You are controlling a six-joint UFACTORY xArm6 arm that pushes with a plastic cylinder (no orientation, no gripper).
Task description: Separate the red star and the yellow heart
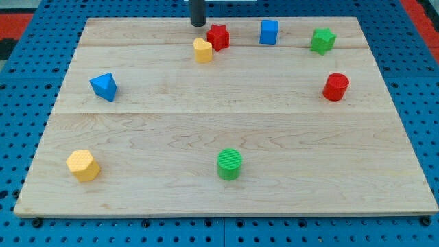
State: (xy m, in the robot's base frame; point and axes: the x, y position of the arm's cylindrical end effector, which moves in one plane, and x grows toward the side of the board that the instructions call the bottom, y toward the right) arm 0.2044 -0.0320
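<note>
Camera view, read from the view's left: a yellow hexagonal block sits near the bottom-left corner of the wooden board, and a blue triangular block lies higher up, well apart from it. Toward the top centre is the pair that matters. The yellow heart and the red star stand touching or very nearly so, the heart lower and to the left, the star up and to the right. My tip is just above the heart and just left of the star, close to both but seemingly touching neither. There is no claw here to open or close, only the bare rod.

Further right, a green cylinder rests near the bottom centre, a blue cube stands near the star, then a green star-like block and a red cylinder toward the right edge.

To do this step well, I judge the tip should slip into the notch between the two and push the heart down and left into open board. Pushing the star rightward risks crowding the blue cube. A centred, slow push would help to stop the heart spinning away.
</note>
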